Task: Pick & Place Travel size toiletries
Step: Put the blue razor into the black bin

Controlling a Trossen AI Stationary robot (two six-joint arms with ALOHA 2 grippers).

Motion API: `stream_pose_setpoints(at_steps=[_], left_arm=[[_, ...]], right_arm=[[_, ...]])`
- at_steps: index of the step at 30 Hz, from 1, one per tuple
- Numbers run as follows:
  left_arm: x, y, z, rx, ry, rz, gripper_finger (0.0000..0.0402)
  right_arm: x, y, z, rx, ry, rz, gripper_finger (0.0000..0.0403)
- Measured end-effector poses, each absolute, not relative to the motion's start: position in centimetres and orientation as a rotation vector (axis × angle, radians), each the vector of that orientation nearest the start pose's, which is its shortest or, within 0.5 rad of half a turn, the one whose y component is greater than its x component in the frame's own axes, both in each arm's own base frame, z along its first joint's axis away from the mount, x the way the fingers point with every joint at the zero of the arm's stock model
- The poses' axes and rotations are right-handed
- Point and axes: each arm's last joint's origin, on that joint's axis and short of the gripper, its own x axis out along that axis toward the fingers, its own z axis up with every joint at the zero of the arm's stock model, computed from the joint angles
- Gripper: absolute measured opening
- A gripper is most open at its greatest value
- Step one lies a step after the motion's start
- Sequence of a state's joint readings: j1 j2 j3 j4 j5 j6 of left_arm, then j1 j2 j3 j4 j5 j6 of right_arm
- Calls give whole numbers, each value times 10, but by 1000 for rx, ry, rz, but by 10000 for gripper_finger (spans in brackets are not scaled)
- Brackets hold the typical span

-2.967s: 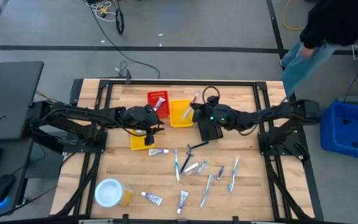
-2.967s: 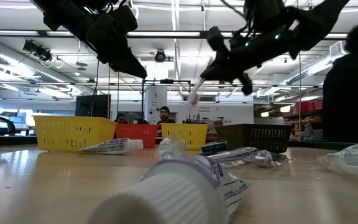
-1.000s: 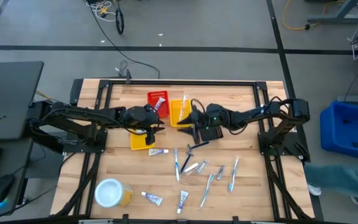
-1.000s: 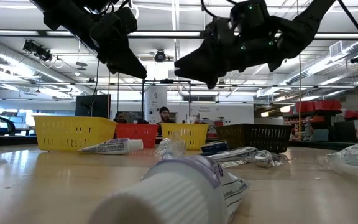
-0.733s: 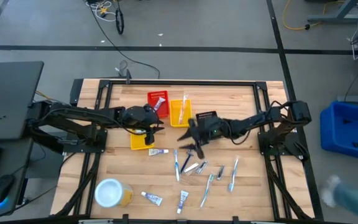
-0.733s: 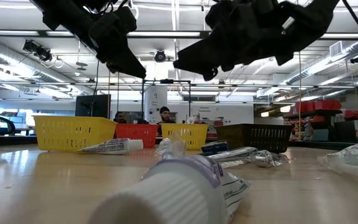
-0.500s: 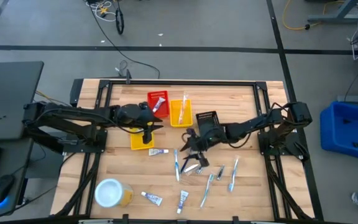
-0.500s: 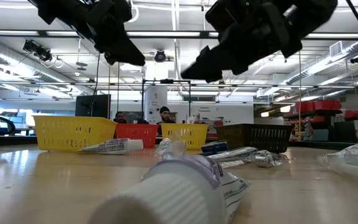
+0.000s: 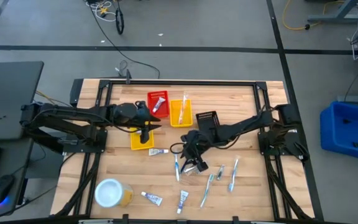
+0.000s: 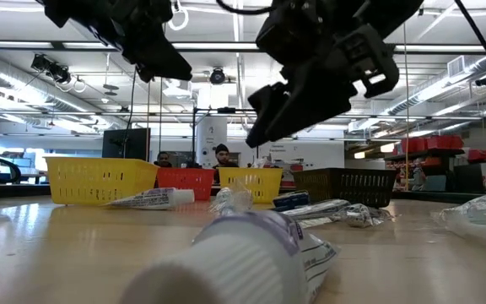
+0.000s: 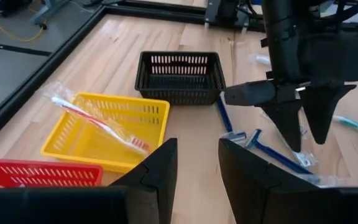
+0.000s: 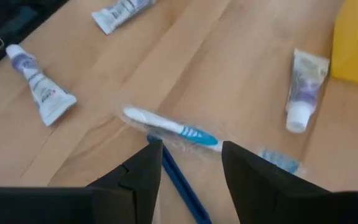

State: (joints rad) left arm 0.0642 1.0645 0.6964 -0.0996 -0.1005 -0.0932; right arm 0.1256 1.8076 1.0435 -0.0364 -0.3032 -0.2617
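Loose travel size toiletries lie on the table's near middle: a wrapped white-and-blue toothbrush (image 12: 173,129), a dark blue razor (image 12: 182,182), white tubes (image 12: 303,93) (image 12: 42,90), and more toothbrushes (image 9: 233,174). My right gripper (image 9: 193,162) hangs open just above them, fingers pointing down on either side of the razor's handle and touching nothing (image 12: 191,171). My left gripper (image 9: 145,132) is open and empty above the left yellow basket (image 9: 139,140). A wrapped pink toothbrush (image 11: 98,124) lies in the middle yellow basket (image 11: 148,109).
A red basket (image 9: 157,102) and a black basket (image 9: 207,118) stand at the back beside the yellow ones. A white-topped yellow round container (image 9: 110,191) lies at the near left. Two more tubes (image 9: 152,198) (image 9: 183,200) lie near the front edge.
My right gripper has left the middle yellow basket, gone toward the table's near edge and a little left, and come down over the loose toiletries, now open. My left gripper has risen slightly. The pink toothbrush has gone from my right gripper into the yellow basket.
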Motion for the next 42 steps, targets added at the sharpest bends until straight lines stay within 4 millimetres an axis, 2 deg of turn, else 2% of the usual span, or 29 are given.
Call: stream_pose_setpoints(at_steps=[7, 19, 25, 36, 42], left_arm=[[226, 17, 256, -82, 489, 184, 125], [224, 17, 252, -64, 540, 184, 125], [224, 17, 252, -51, 540, 180, 125], [224, 17, 252, -51, 540, 182, 125], [224, 17, 252, -51, 540, 181, 125]], right_arm=[[367, 56, 147, -200, 766, 538, 185], [365, 57, 116, -225, 887, 575, 161], [364, 56, 114, -234, 917, 559, 145], [363, 56, 114, -247, 927, 551, 71], [364, 57, 114, -232, 919, 540, 58]])
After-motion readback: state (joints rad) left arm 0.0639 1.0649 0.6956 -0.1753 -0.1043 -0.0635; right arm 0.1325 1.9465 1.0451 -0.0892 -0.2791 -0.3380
